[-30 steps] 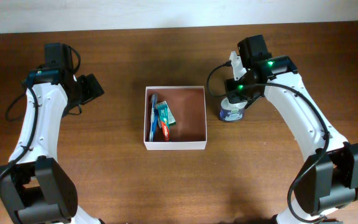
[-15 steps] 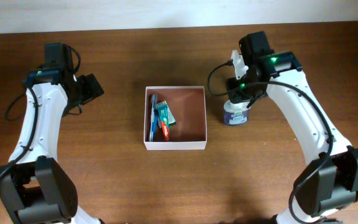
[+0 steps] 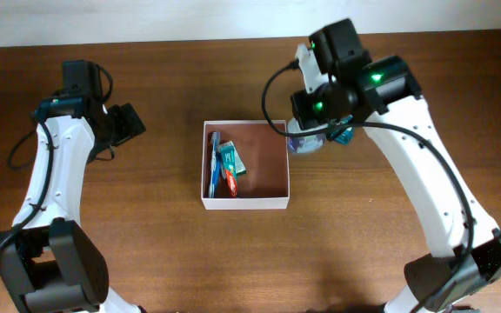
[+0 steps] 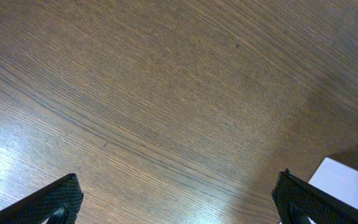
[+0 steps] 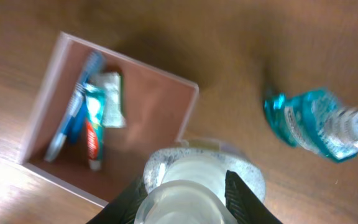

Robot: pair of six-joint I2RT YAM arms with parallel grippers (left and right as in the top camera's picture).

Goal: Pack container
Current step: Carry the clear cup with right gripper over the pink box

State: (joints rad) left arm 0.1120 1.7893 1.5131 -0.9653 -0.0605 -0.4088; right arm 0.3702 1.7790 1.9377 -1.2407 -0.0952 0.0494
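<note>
Now one container (image 3: 268, 155) sits in the middle of the table (image 3: 146, 243), holding one blue toothbrush (image 3: 213, 156), one toothpaste tube (image 3: 230, 174) and one small sachet (image 5: 112, 99). The right gripper (image 5: 182, 198) is partly closed around one clear jar (image 5: 197, 171) beside the container's right rim; a second ago that jar was farther right. Only the right wrist view shows the one teal bottle (image 5: 309, 127) plainly; overhead it is mostly hidden. The left gripper (image 4: 179, 208) gapes wide and empty above the table
</note>
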